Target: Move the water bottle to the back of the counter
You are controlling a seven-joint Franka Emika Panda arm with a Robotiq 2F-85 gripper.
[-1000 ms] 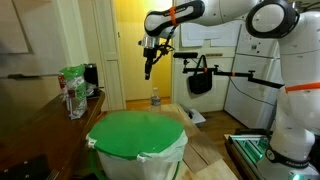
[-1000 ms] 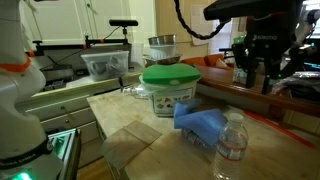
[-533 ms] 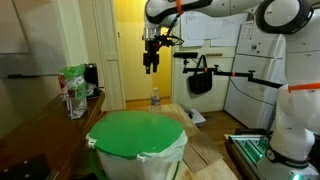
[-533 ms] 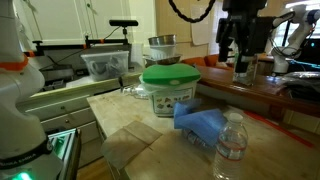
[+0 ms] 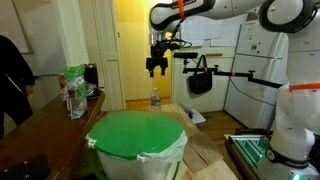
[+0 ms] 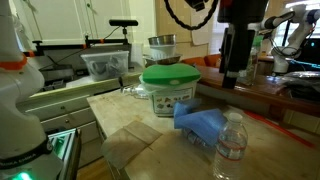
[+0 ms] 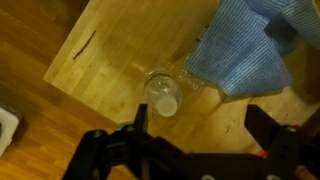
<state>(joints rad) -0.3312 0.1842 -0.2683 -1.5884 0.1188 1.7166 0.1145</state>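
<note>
While my pincer [image 5: 157, 70] hangs in the air with its fingers spread wide and nothing between them, the water bottle [image 5: 155, 98] stands upright well below it on the pale wooden table [image 7: 110, 60]. Seen from my wrist, the bottle's white cap faces straight up at me, close to one of my fingers [image 7: 141, 118] in the picture. A crumpled blue cloth [image 6: 203, 122] lies just beside the bottle; whether the two touch I cannot tell. The cloth sits between the bottle and a round white bin with a green top [image 6: 168, 88]. Beyond the table's edge runs a wooden floor [image 7: 25, 60]. Along one side of the room stretches the dark glossy table [image 5: 45, 128], carrying a green-and-white bag [image 5: 73, 90], well apart from the bottle. Someone in dark clothes [image 5: 10, 85] stands at the frame's edge by it. Behind the bottle a doorway opens onto a yellow wall [image 5: 135, 50], and a black bag [image 5: 199, 78] hangs from a rack near white doors.
</note>
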